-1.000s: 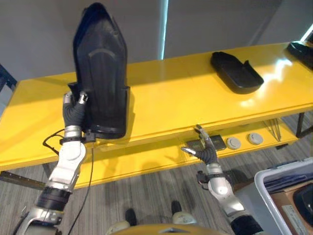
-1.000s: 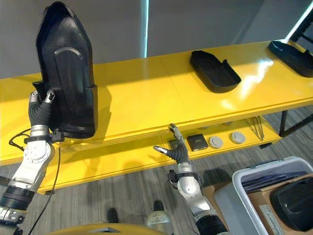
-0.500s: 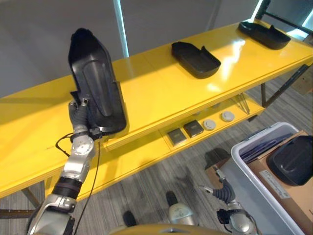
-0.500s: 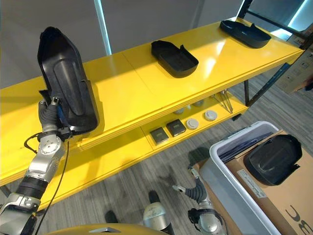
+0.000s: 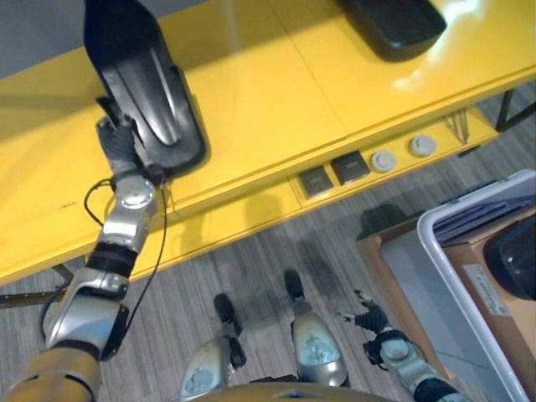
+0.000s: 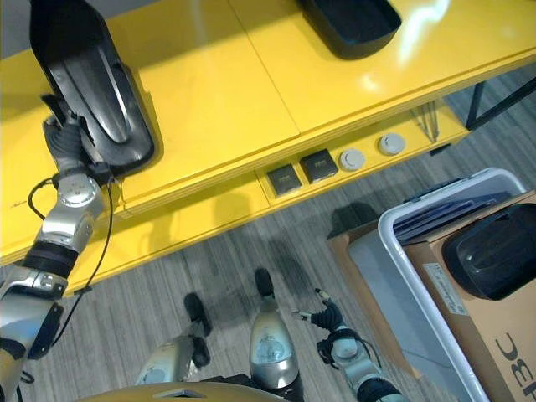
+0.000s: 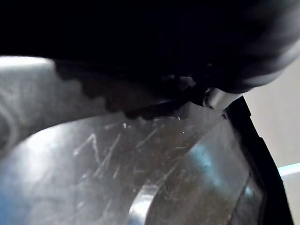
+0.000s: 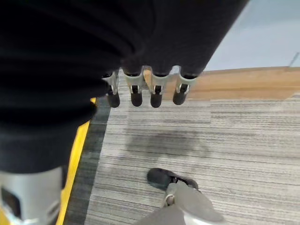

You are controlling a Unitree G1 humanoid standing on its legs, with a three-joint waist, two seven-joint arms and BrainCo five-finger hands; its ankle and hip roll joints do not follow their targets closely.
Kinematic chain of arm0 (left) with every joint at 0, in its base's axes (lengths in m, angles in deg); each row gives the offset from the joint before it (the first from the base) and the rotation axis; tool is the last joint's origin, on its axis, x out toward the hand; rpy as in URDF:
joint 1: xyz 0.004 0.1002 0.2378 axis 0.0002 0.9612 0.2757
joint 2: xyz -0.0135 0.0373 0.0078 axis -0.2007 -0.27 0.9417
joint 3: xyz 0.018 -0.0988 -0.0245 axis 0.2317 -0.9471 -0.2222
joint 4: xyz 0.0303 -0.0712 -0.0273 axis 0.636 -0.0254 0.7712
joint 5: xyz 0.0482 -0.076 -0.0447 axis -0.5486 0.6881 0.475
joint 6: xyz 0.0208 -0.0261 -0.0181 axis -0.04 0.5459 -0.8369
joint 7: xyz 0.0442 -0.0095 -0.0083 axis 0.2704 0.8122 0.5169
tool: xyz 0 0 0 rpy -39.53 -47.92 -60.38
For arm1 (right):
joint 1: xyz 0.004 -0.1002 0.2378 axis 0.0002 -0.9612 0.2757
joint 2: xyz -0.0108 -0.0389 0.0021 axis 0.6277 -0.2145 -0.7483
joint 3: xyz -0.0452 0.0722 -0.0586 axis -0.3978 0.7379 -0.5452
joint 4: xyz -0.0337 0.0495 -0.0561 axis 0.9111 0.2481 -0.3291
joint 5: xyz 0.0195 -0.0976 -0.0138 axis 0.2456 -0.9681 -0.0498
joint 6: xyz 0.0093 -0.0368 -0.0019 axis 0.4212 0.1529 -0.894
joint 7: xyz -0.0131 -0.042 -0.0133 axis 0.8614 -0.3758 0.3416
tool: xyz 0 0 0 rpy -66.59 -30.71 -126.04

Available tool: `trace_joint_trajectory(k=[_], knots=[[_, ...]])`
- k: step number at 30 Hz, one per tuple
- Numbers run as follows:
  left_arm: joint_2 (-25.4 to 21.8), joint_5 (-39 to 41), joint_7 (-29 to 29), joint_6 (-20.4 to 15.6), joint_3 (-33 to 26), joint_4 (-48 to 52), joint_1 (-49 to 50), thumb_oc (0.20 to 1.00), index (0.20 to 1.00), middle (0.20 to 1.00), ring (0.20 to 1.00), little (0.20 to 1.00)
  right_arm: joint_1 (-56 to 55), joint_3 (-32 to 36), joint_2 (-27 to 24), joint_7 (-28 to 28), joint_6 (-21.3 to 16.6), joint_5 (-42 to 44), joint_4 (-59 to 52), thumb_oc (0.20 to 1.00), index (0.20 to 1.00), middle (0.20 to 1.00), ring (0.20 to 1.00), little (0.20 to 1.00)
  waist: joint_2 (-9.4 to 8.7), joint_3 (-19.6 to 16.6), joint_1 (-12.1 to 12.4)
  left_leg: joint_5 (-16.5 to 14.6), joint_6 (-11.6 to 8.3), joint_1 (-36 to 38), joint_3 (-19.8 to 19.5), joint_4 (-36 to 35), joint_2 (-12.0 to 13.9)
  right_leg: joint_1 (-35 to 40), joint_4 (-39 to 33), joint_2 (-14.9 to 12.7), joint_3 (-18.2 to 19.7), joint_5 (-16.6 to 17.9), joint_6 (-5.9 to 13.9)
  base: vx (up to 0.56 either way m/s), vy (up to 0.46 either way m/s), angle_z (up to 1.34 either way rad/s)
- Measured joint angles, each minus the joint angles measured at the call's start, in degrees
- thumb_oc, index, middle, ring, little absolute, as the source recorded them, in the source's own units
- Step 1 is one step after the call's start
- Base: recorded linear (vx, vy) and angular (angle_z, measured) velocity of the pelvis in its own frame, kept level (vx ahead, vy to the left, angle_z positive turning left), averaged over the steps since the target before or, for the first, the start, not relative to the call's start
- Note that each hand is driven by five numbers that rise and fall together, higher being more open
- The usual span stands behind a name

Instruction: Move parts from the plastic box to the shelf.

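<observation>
A long black moulded part [image 5: 138, 88] stands tilted up on the yellow shelf [image 5: 268, 92] at the left, its lower end near the front edge. My left hand [image 5: 117, 144] grips its left edge near that lower end; the left wrist view shows the part's scratched inner face [image 7: 140, 178] up close. My right hand [image 5: 368, 320] hangs low over the grey floor, fingers [image 8: 143, 91] straight and holding nothing. At the right stands the plastic box [image 6: 402, 230], with another black part [image 6: 494, 251] lying inside. A third black part [image 5: 389, 21] rests farther along the shelf top.
On the lower shelf lie two dark square pieces [image 5: 333, 174] and two grey round discs [image 5: 402, 153]. A cardboard carton [image 6: 494, 335] sits inside the plastic box under the black part.
The camera has swung down and to the right. My right hand has dropped from beside the lower shelf to near the floor. The left hand stays on the upright part.
</observation>
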Motion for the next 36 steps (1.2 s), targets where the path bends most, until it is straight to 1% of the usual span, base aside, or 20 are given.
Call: trace_joint_trajectory(k=[3, 4, 5, 6, 7, 8, 9, 10, 13, 17, 21, 24, 26, 29, 30, 31, 33, 34, 35, 36], knots=[[-0.47, 1.13, -0.71, 0.47, 0.03, -0.82, -1.93, 0.2, 0.2, 0.2, 0.2, 0.2, 0.83, 0.04, -0.16, 1.06, 0.01, 0.03, 0.52, 1.0, 1.0, 1.0, 1.0, 1.0, 0.35, 1.04, -0.01, 0.0, -0.03, -0.01, -0.02, 0.0, 0.14, -0.01, 0.0, 0.17, 0.0, -0.05, -0.08, -0.01, 0.002, -0.01], [-1.91, 2.41, -2.12, 1.27, 0.1, -0.86, -3.39, 0.2, 0.2, 0.2, 0.2, 0.2, 1.81, -0.23, -0.12, 1.6, 0.08, 1.22, 0.41, 1.0, 1.0, 1.0, 1.0, 1.0, 0.52, 1.72, -0.02, 0.05, -0.1, -0.65, 0.0, 0.0, 0.33, -0.65, 0.01, 0.35, 0.02, -0.03, -0.26, -0.03, 0.009, -0.02], [-2.21, 2.85, -2.49, 1.74, 0.13, -1.04, -4.19, 0.219, 0.219, 0.219, 0.219, 0.219, 2.22, -0.33, -0.12, 1.77, 0.13, 1.56, 0.37, 1.0, 1.0, 1.0, 1.0, 1.0, 0.57, 1.88, 0.02, 0.08, -0.14, -0.96, 0.0, 0.0, 0.38, -1.0, 0.01, 0.41, 0.01, 0.01, -0.3, 0.0, 0.0, 0.0], [-2.27, 3.22, -2.54, 1.95, 0.23, -1.89, -4.95, 0.438, 0.438, 0.438, 0.438, 0.438, 2.52, -0.37, -0.13, 1.82, 0.36, 1.75, 0.38, 1.0, 1.0, 1.0, 1.0, 1.0, 0.62, 2.07, 0.04, 0.11, -0.18, -1.09, 0.0, 0.0, 0.4, -1.13, 0.01, 0.44, -0.01, 0.03, -0.33, 0.0, 0.0, 0.0], [-2.27, 3.65, -2.56, 2.18, 0.37, -2.31, -5.87, 0.555, 0.555, 0.555, 0.555, 0.555, 2.81, -0.36, -0.13, 1.84, 0.45, 1.89, 0.39, 1.0, 1.0, 1.0, 1.0, 1.0, 0.71, 2.2, 0.08, 0.15, -0.24, -1.32, 0.0, 0.01, 0.41, -1.34, 0.01, 0.45, -0.01, 0.06, -0.36, 0.0, 0.0, 0.0], [-2.4, 4.21, -2.74, 2.74, 0.52, -2.79, -6.71, 0.699, 0.699, 0.699, 0.699, 0.699, 3.11, -0.41, -0.12, 1.87, 0.46, 2.16, 0.38, 1.0, 1.0, 1.0, 1.0, 1.0, 0.8, 2.43, 0.09, 0.19, -0.29, -1.46, 0.02, 0.01, 0.41, -1.49, 0.03, 0.46, -0.01, 0.12, -0.39, 0.0, 0.0, 0.0], [-2.61, 4.62, -2.82, 2.92, 0.55, -3.23, -7.24, 0.765, 0.765, 0.765, 0.765, 0.765, 3.32, -0.52, -0.12, 1.9, 0.56, 2.18, 0.4, 1.0, 1.0, 1.0, 1.0, 1.0, 0.9, 2.62, 0.09, 0.19, -0.29, -1.48, 0.04, 0.01, 0.41, -1.53, 0.04, 0.47, 0.01, 0.14, -0.42, 0.0, 0.0, 0.0], [-3.05, 5.21, -2.82, 3.38, 0.62, -3.63, -7.89, 1.0, 1.0, 1.0, 1.0, 1.0, 3.56, -0.98, -0.13, 1.94, 0.59, 2.18, 0.39, 1.0, 1.0, 1.0, 1.0, 1.0, 1.0, 2.8, 0.04, 0.19, -0.29, -1.48, 0.06, 0.01, 0.41, -1.54, 0.17, 0.49, 0.0, 0.19, -0.47, 0.0, 0.0, 0.0], [-3.19, 8.49, -2.71, 4.19, 1.05, -5.85, -10.48, 1.0, 1.0, 1.0, 1.0, 1.0, 3.6, -1.93, -0.06, 1.94, 0.66, 2.25, 0.44, 1.0, 1.0, 1.0, 1.0, 1.0, 1.09, 3.16, -0.01, 0.16, -0.33, -1.5, 0.09, 0.01, 0.48, -1.58, 0.24, 0.54, -0.01, 0.34, -0.67, 0.0, 0.0, 0.0], [-3.76, 9.46, -2.23, 4.84, 1.73, -8.8, -13.42, 1.0, 1.0, 1.0, 1.0, 1.0, 4.18, -1.95, -0.06, 1.93, 1.47, 3.19, 0.47, 1.0, 1.0, 1.0, 1.0, 1.0, 1.05, 4.14, -0.45, 0.19, -0.35, -1.58, 0.13, 0.01, 0.49, -1.68, 0.28, 0.56, 0.04, 0.26, -0.56, 0.0, 0.0, 0.0], [-5.6, 9.53, -2.93, 7.14, 3.12, -9.12, -14.15, 1.0, 1.0, 1.0, 1.0, 1.0, 4.22, -1.97, -0.03, 1.89, 1.85, 3.46, 0.4, 1.0, 1.0, 1.0, 1.0, 1.0, 1.08, 4.24, -0.96, 0.21, -0.4, -1.55, 0.14, 0.0, 0.68, -1.65, 0.36, 0.71, 0.03, 0.27, -0.58, 0.0, 0.0, 0.0], [-6.65, 9.46, -6.95, 8.02, 3.85, -8.93, -14.39, 1.0, 1.0, 1.0, 1.0, 1.0, 4.2, -1.79, 0.02, 1.85, 1.87, 4.57, 0.52, 1.0, 1.0, 1.0, 1.0, 1.0, 1.09, 4.23, -0.9, 0.24, -0.41, -1.4, 0.17, 0.02, 0.66, -1.47, 0.38, 0.69, -0.04, 0.43, -0.79, 0.01, 0.005, 0.01], [-8.21, 9.37, -10.88, 9.48, 6.39, -7.94, -14.37, 1.0, 1.0, 1.0, 1.0, 1.0, 4.23, -1.06, 0.06, 1.89, 2.75, 5.62, 0.51, 1.0, 1.0, 1.0, 1.0, 1.0, 1.1, 4.22, -0.49, 0.25, -0.42, -0.62, 0.14, 0.01, 0.62, -0.57, 0.37, 0.62, -0.15, 0.49, -0.89, 0.07, 0.041, 0.05], [-9.41, 9.16, -16.04, 13.63, 8.69, -7.97, -14.27, 1.0, 1.0, 1.0, 1.0, 1.0, 3.42, -0.8, 0.08, 1.95, 2.96, 5.65, 0.6, 1.0, 1.0, 1.0, 1.0, 1.0, 1.21, 4.17, -0.76, -0.26, -0.79, 2.56, 0.12, 0.0, 0.63, 2.68, 0.27, 0.56, -0.35, -0.31, -1.04, 0.08, 0.039, 0.02], [-10.22, 8.38, -17.89, 14.73, 10.93, -8.14, -14.12, 1.0, 1.0, 1.0, 1.0, 1.0, 2.89, 0.87, 0.12, 2.01, 3.0, 5.65, 0.6, 1.0, 1.0, 1.0, 1.0, 1.0, 1.45, 4.02, -0.94, -0.57, -0.92, 3.8, 0.15, -0.01, 0.66, 3.84, 0.37, 0.6, -0.44, -0.39, -1.07, 0.06, 0.018, -0.02], [-10.19, 8.17, -18.2, 14.98, 11.93, -8.14, -14.0, 1.0, 1.0, 1.0, 1.0, 1.0, 2.93, 1.4, 0.04, 2.0, 3.0, 5.63, 0.53, 1.0, 1.0, 1.0, 1.0, 1.0, 1.56, 3.95, -1.16, -0.61, -0.97, 4.11, 0.14, -0.01, 0.7, 4.14, 0.37, 0.63, -0.39, -0.41, -1.08, 0.07, 0.015, -0.03], [-10.41, 9.76, -19.33, 15.08, 11.0, -9.17, -13.85, 1.0, 1.0, 1.0, 1.0, 1.0, 2.51, 1.09, 0.04, 2.3, 3.36, 5.57, 0.78, 1.0, 1.0, 1.0, 1.0, 1.0, 1.92, 3.48, -1.45, -0.66, -1.04, 4.86, 0.15, 0.0, 0.9, 4.92, 0.39, 0.78, -0.43, -0.46, -1.32, 0.09, -0.016, -0.01], [-10.2, 12.03, -19.69, 14.76, 9.84, -9.1, -12.74, 1.0, 1.0, 1.0, 1.0, 1.0, 2.06, 1.11, 0.13, 2.39, 4.04, 5.49, 0.98, 1.0, 1.0, 1.0, 1.0, 1.0, 2.16, 2.41, -1.57, -0.75, -1.16, 5.2, 0.14, 0.0, 1.0, 5.27, 0.4, 0.84, -0.49, -0.51, -1.37, 0.08, -0.04, -0.03], [-8.65, 14.39, -19.77, 13.81, 6.85, -8.57, -10.72, 1.0, 1.0, 1.0, 1.0, 1.0, 1.22, 1.2, 0.29, 2.44, 4.14, 5.45, 1.14, 1.0, 1.0, 1.0, 1.0, 1.0, 2.16, 1.64, -1.66, -0.77, -1.17, 6.31, 0.17, 0.0, 1.14, 6.4, 0.39, 1.0, -0.47, -0.6, -1.46, 0.07, -0.038, -0.03], [-6.28, 16.33, -19.7, 12.15, 4.2, -8.22, -7.77, 1.0, 1.0, 1.0, 1.0, 1.0, -0.07, 1.4, 0.72, 2.46, 4.14, 5.4, 1.75, 1.0, 1.0, 1.0, 1.0, 1.0, 2.18, -0.18, -1.61, -0.98, -1.39, 7.32, 0.17, -0.01, 1.36, 7.37, 0.39, 1.22, -0.58, -1.04, -1.63, 0.05, -0.035, -0.02]])
